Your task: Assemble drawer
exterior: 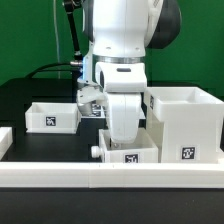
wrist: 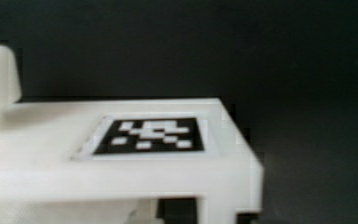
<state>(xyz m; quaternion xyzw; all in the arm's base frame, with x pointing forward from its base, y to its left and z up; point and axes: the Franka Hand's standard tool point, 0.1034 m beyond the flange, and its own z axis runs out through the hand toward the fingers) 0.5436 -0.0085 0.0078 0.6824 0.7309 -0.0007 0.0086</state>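
The small white drawer tray (exterior: 128, 152) sits at the front against the rail, with a tag on its near wall and a knob on the exterior view's left side. My gripper (exterior: 126, 138) reaches straight down into it, and its fingertips are hidden behind the tray wall. In the wrist view the tray's tagged wall (wrist: 158, 136) shows very close up, with a narrow white strip pinched between two dark finger pads (wrist: 178, 208). The tall box housing (exterior: 186, 124) stands just to the exterior view's right of the tray. A second tray (exterior: 52, 116) lies to the left.
A long low white border rail (exterior: 110, 176) runs along the front, touching the held tray. A short white rail end (exterior: 4, 140) shows at the far left. The table is black. The arm's body hides the area behind the tray.
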